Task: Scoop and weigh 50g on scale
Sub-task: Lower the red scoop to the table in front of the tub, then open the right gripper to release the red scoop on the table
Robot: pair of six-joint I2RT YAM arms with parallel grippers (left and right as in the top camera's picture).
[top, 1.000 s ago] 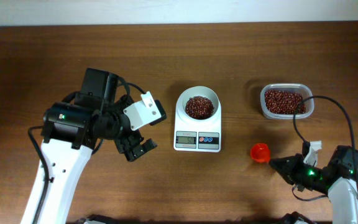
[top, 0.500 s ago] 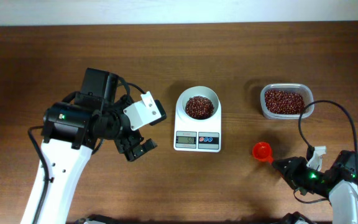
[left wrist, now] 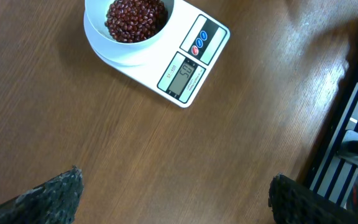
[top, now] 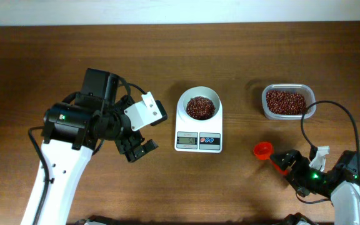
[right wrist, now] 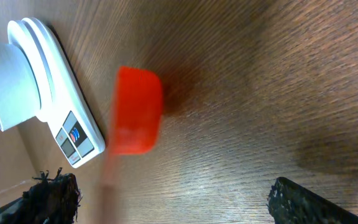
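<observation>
The scale [top: 198,125] sits mid-frame on the counter [top: 230,56], red beans [top: 200,107] in its bowl [top: 184,100]. Its grey display [left wrist: 181,78] shows dark digits (too blurred to read surely). The left pincer [top: 137,150] hangs spread left of the scale, arm bent. The right pincer [top: 284,165], at lower right, stands spread just beside a red scoop [top: 262,150], pinching nothing.

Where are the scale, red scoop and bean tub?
scale [top: 198,142]: overhead view, front panel between display and buttons
red scoop [top: 262,150]: overhead view, its cup
bean tub [top: 311,106]: overhead view, right rim
</observation>
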